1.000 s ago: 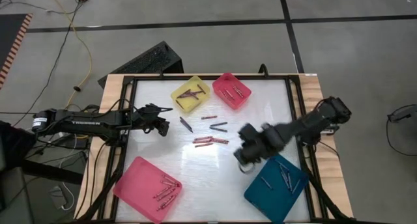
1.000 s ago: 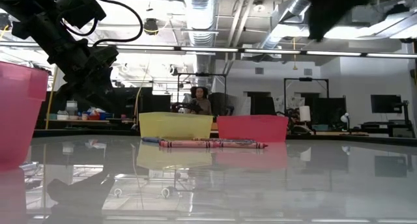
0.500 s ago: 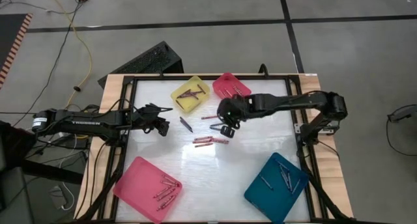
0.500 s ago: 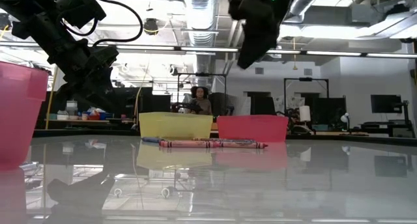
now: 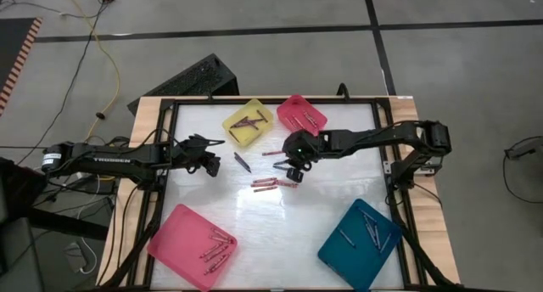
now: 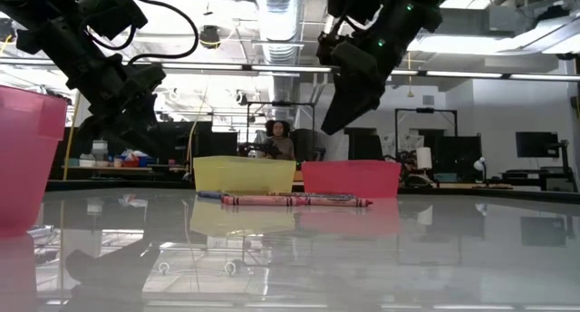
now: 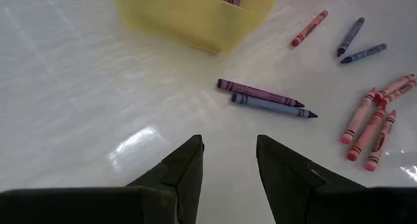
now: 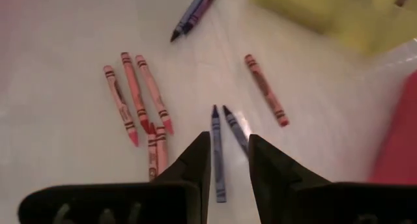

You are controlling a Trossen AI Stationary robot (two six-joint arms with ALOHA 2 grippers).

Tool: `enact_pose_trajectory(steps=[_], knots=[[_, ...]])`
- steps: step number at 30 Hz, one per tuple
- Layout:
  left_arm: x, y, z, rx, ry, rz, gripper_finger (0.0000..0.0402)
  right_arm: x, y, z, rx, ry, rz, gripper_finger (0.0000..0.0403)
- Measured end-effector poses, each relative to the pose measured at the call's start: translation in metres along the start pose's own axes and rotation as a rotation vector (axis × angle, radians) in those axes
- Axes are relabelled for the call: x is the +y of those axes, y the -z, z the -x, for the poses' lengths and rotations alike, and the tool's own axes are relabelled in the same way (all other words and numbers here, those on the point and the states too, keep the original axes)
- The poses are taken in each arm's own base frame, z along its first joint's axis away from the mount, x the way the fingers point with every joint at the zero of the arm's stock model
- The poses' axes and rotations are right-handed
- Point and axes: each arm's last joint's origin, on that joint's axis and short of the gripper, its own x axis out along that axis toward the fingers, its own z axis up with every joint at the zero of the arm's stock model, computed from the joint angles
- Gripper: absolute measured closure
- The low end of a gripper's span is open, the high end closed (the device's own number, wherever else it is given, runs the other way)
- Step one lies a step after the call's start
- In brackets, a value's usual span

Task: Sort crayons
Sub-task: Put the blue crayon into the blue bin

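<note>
Loose crayons lie flat on the white table's middle: two blue ones (image 8: 217, 152), a red one (image 8: 265, 90), several red ones (image 8: 140, 87) and a dark pair (image 7: 264, 99). They also show in the high view (image 5: 273, 183). My right gripper (image 8: 229, 138) is open and empty, hanging above the two blue crayons (image 5: 286, 164), clear of the table in the low view (image 6: 349, 85). My left gripper (image 7: 228, 142) is open and empty, held above the table's left part (image 5: 216, 156), pointing toward the dark pair (image 5: 242, 162).
A yellow tray (image 5: 249, 122) and a small pink tray (image 5: 301, 118) stand at the far edge, both with crayons. A large pink tray (image 5: 193, 245) stands near left and a teal tray (image 5: 361, 234) near right, both with crayons. A black frame (image 5: 165, 182) rims the table.
My right gripper has swung from above the bare table between the teal tray and the loose crayons toward the table's far and left side, to above the loose crayons in the middle, then come down a little. The crayons have not moved.
</note>
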Motion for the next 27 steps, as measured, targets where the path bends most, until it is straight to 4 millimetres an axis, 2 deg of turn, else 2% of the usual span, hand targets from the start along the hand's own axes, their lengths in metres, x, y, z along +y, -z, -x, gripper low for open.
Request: enact_pose_trajectory(steps=[7, 18, 22, 27], knots=[[0.0, 0.0, 0.0, -0.015, -0.017, 0.002, 0.0269, 0.004, 0.016, -0.014, 0.035, -0.001, -0.017, 0.0305], [0.001, 0.0, 0.0, -0.008, -0.023, 0.029, 0.0269, 0.009, 0.043, -0.075, 0.166, 0.024, -0.007, 0.0305], [0.001, 0.0, 0.0, -0.009, -0.02, 0.031, 0.0269, 0.009, 0.052, -0.09, 0.214, 0.038, -0.057, 0.0305], [0.001, 0.0, 0.0, -0.009, -0.02, 0.033, 0.0269, 0.008, 0.059, -0.094, 0.265, 0.048, -0.118, 0.0307]])
